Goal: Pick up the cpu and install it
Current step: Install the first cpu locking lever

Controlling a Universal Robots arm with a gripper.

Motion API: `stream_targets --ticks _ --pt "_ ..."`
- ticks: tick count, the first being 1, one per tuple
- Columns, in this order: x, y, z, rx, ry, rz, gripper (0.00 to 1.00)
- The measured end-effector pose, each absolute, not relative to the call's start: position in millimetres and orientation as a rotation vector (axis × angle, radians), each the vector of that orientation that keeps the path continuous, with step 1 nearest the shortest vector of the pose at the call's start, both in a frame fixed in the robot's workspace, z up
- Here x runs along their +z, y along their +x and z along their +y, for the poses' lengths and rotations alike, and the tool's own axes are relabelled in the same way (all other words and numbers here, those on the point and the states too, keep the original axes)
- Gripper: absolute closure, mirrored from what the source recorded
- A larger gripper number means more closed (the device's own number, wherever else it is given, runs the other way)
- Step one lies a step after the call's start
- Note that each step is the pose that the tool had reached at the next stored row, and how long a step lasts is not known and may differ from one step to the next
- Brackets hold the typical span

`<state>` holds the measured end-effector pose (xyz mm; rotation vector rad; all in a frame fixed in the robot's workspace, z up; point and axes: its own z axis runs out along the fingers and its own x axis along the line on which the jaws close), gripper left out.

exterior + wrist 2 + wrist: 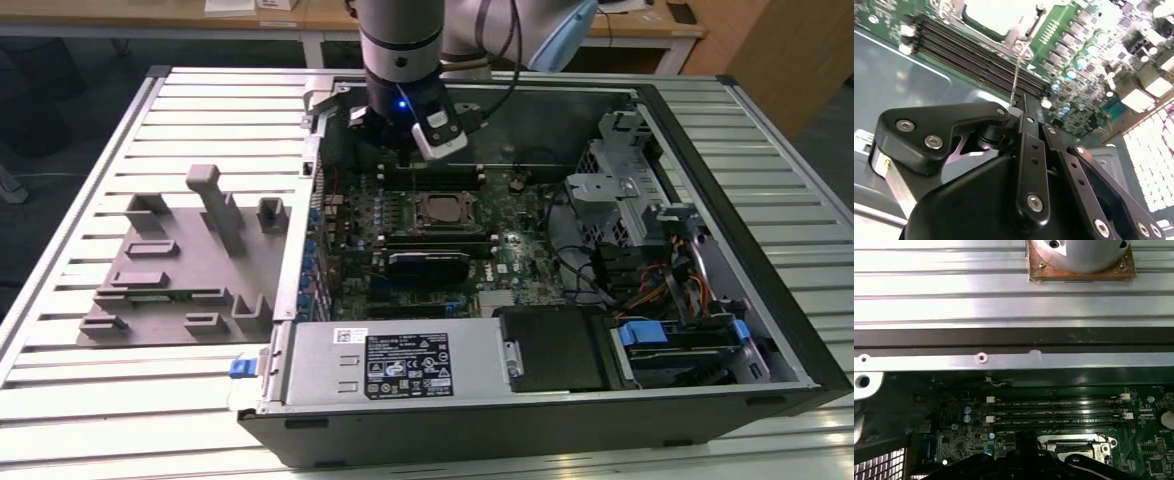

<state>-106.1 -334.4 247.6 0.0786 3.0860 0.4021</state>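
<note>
The cpu [438,209] lies flat in the motherboard socket in the middle of the open computer case, its silver-grey top showing inside the metal frame. In the second wrist view its pale top [994,15] sits just past the memory slots [969,52]. My gripper [415,157] hangs above the board just behind the socket. Its black fingers [1026,130] are closed together, and a thin metal rod [1015,80] runs from their tips to the socket's corner. In the first wrist view the socket frame [1076,444] shows just above the dark gripper body [1024,462].
The case [747,150] lies open on a slatted metal table [80,400]. A grey holder fixture [174,270] stands at the exterior view's left. Inside the case are a power supply [387,365], a drive cage [621,200] with cables, and a black card [427,265].
</note>
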Motion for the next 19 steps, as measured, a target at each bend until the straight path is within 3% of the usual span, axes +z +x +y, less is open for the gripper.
stream_targets --ticks 19 --pt "246 -85 -335 0.389 0.089 3.058 0.89"
